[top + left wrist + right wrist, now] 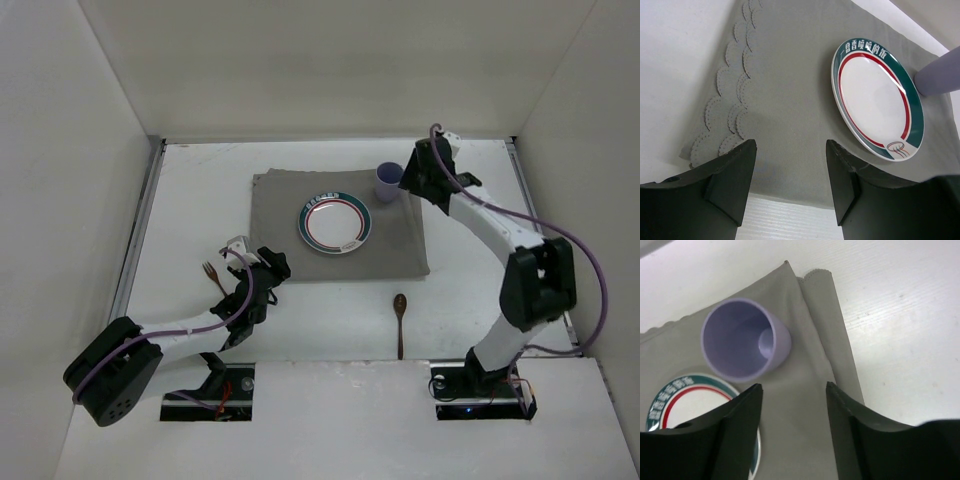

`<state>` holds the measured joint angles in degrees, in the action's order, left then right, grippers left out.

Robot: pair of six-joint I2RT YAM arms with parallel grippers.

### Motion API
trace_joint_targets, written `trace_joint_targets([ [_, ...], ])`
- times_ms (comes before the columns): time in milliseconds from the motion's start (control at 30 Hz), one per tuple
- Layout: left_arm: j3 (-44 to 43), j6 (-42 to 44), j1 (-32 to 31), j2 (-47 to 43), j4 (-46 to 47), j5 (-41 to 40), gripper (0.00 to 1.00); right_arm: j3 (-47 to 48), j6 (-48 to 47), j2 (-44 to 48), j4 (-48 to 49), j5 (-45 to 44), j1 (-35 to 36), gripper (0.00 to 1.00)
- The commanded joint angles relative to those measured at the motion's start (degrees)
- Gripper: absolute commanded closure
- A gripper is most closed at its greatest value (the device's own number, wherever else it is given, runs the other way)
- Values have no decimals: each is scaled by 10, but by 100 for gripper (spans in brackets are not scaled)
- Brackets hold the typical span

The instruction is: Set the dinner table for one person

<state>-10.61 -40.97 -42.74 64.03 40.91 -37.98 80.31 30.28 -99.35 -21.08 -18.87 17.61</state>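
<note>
The white dinner table point(200, 190) holds a grey cloth mat point(280, 205) with a white plate point(335, 223), rimmed green and red, at its middle. A purple cup point(388, 182) stands upright on the mat's far right corner. A fork point(212, 274) lies on the table left of the mat, a wooden spoon point(400, 320) in front of it. My left gripper point(277, 265) is open and empty over the mat's near left edge point(790, 100). My right gripper point(413, 178) is open and empty just right of the cup point(742, 340), not touching it.
Metal rails point(140, 230) run along the table's side edges and white walls enclose it. The mat's left edge is scalloped and folded in layers point(735, 100). The plate shows in the left wrist view point(875, 100) and partly in the right wrist view point(685, 400).
</note>
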Motion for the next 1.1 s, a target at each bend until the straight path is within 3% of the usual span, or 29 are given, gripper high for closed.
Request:
trace_joint_targets([
  [0, -8, -4, 1, -3, 19, -7, 45, -96, 8, 113, 63, -15, 21, 37],
  [167, -7, -2, 0, -8, 19, -7, 45, -311, 54, 265, 76, -43, 110, 39],
  [300, -10, -5, -3, -6, 18, -7, 45, -406, 142, 332, -31, -57, 228, 68],
  [367, -13, -5, -4, 1, 18, -6, 45, -429, 202, 350, -98, -63, 282, 77],
  [433, -11, -5, -4, -3, 18, -3, 45, -438, 240, 373, -151, -66, 332, 76],
  [533, -12, -5, 0, -7, 18, -3, 45, -442, 283, 398, -201, -48, 383, 61],
  [600, -11, -5, -1, -6, 18, -3, 45, -445, 295, 394, -213, -25, 398, 57],
  [1067, -10, -5, -4, -9, 18, -2, 45, -414, 353, 273, -253, -45, 431, 70],
])
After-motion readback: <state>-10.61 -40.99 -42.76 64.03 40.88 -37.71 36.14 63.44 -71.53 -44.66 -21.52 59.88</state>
